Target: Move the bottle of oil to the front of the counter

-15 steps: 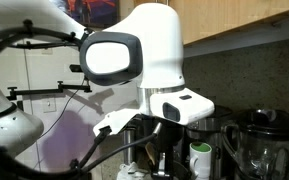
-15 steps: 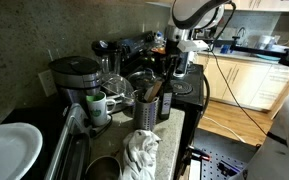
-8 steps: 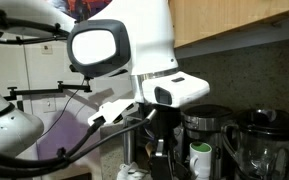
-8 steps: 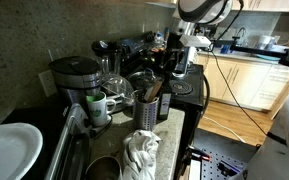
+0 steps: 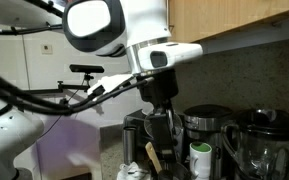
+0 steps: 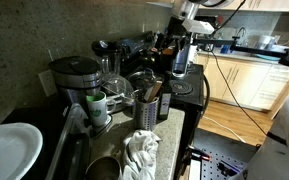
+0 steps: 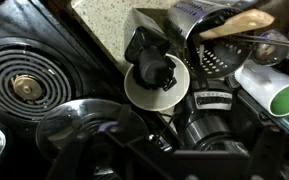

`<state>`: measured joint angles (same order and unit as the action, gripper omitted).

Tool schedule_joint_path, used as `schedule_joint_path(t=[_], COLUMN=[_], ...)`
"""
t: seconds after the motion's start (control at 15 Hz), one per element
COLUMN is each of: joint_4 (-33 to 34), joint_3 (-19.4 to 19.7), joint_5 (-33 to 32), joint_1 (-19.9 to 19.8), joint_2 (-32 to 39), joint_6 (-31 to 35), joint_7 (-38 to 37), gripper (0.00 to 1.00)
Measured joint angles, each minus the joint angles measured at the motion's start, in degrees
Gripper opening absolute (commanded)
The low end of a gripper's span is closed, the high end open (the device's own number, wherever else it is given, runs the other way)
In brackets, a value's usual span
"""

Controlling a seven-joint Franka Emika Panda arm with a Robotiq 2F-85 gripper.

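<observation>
My gripper [image 5: 160, 138] is open as it hangs over the clutter. The bottle of oil [image 7: 276, 92] sits near the centre of the wrist view, crowded by blender jugs [image 5: 267, 140] and a wooden utensil [image 7: 239, 20]. A misaligned retreat could tip it or snag them.

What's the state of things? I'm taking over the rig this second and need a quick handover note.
The gripper hangs near the blender jugs, apart from the bottle of oil; it is open.
The bottle stands upright beside the jugs, dark cap on.
Done: bottle grasped, set down on the counter and let go.
Left: move the gripper clear of the bottle.
</observation>
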<state>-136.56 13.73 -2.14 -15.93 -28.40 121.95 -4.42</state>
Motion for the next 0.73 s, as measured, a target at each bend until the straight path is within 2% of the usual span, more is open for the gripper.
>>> schedule_joint_path(t=[0.27,0.73], joint_4=[4.2,11.7], joint_3=[-2.2,-5.2], joint_5=[0.0,0.0], joint_1=[0.3,3.5], joint_2=[-1.6,-2.0], joint_6=[-4.7,-19.2], joint_7=[-0.5,-0.5], gripper=[1.00,1.00])
